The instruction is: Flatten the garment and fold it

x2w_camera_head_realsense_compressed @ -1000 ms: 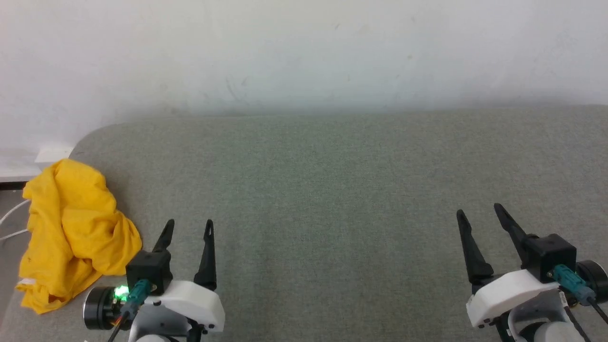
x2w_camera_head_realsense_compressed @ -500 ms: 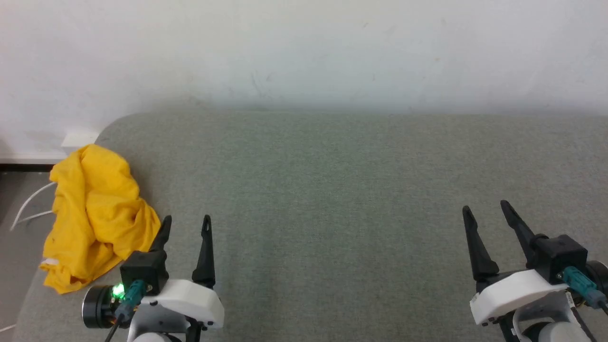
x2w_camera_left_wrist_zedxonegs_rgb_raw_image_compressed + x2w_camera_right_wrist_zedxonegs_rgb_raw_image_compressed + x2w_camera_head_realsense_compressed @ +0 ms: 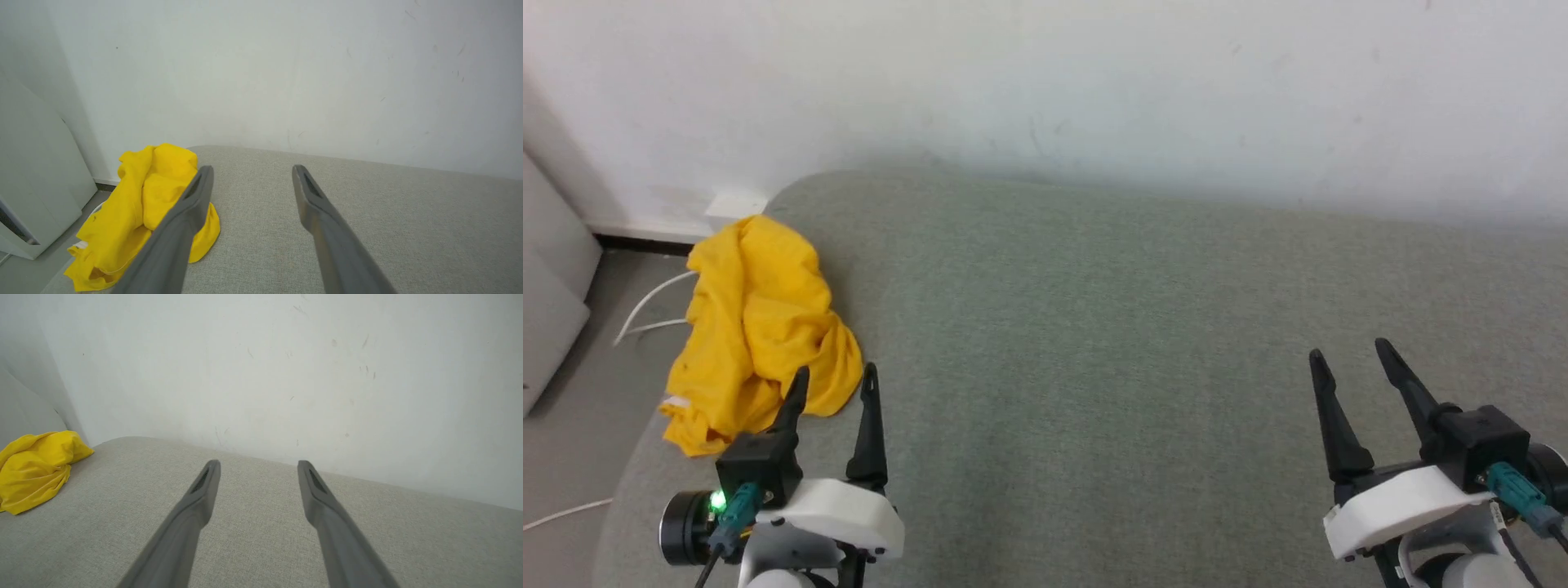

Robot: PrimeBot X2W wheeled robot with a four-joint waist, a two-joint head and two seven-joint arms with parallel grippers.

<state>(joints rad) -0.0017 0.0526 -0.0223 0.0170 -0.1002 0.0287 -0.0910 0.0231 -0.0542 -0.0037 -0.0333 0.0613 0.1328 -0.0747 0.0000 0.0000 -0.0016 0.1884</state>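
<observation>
The garment (image 3: 760, 327) is a bright yellow heap of cloth, crumpled at the rounded left corner of the grey-green cushioned surface (image 3: 1111, 343), partly hanging over its edge. No print shows on it. My left gripper (image 3: 836, 377) stands open just right of the heap's near end, nothing between its fingers. In the left wrist view the garment (image 3: 139, 208) lies left of and behind the left finger (image 3: 192, 204). My right gripper (image 3: 1347, 355) is open and empty, far to the right. In the right wrist view the garment (image 3: 36, 467) sits at the far left.
A white wall (image 3: 1045, 82) runs close behind the surface. To the left, grey floor (image 3: 596, 408) with white cables (image 3: 645, 306), a wall socket (image 3: 735, 204) and a pale grey panel (image 3: 551, 278).
The head camera has swung left, so the whole picture shifts right and more floor shows. Both grippers stay open and keep their places in the picture; the left now stands nearer the garment.
</observation>
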